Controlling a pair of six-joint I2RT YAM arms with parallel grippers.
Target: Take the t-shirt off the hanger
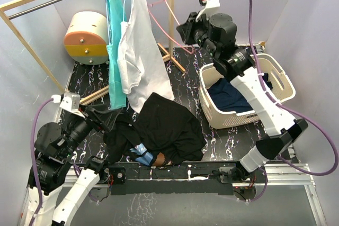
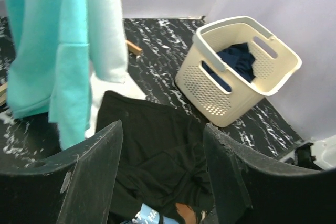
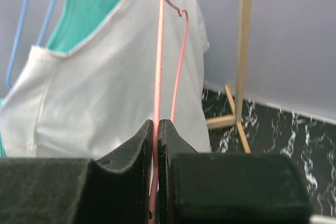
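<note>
Black t-shirt (image 1: 169,128) lies crumpled on the worktop (image 1: 188,80); right fingers (image 3: 131,153) clamp the pink hanger (image 3: 158,51); left fingers (image 2: 89,177) stand apart.

Left arm folded low at 8 o'clock, left gripper (image 2: 163,127) spread wide, right arm stretched toward 1 o'clock, right gripper (image 3: 156,124) pinched on pink hanger (image 3: 159,51).

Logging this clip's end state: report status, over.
Right gripper shut on bare pink hanger. Left gripper open above black t-shirt, heaped on table, off the hanger. White shirt and teal shirt hang beside; nothing blocking.
</note>
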